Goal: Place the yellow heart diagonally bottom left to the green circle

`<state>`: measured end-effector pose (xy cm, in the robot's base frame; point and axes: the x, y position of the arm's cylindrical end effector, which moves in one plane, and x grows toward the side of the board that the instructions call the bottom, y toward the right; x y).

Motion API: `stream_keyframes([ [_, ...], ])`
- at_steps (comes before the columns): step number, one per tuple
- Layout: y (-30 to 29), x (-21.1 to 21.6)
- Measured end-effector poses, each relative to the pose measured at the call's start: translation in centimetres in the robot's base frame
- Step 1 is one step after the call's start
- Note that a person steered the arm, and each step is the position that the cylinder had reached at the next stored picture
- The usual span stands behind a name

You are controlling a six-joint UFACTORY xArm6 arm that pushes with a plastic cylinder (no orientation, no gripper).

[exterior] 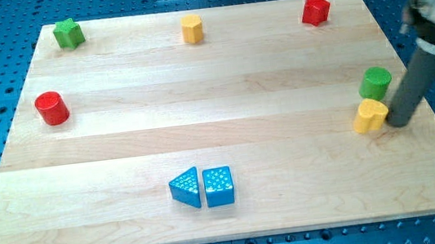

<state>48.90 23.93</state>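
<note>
Rod contact sits at the heart's 3 o'clock side: our tip (399,123) is bare, clamping nothing, and seems to touch the yellow heart (370,115), which would drive it toward 9 o'clock. We judge that sensible, since the heart lies just beside the green circle (376,82), at about its 7 o'clock, more below than diagonal. Nothing blocks a leftward slide; the two blue blocks (202,187) lie well apart at 8 o'clock, the red cylinder (51,107) far at 9. Red star (316,10), yellow hexagon (192,28) and green star (68,33) line the board's (198,99) 12 o'clock edge.
</note>
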Motion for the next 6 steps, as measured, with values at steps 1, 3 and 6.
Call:
stream_keyframes([
  [1, -3.4, 0.3],
  [3, -10.9, -0.1],
  [6, -19.9, -0.9],
])
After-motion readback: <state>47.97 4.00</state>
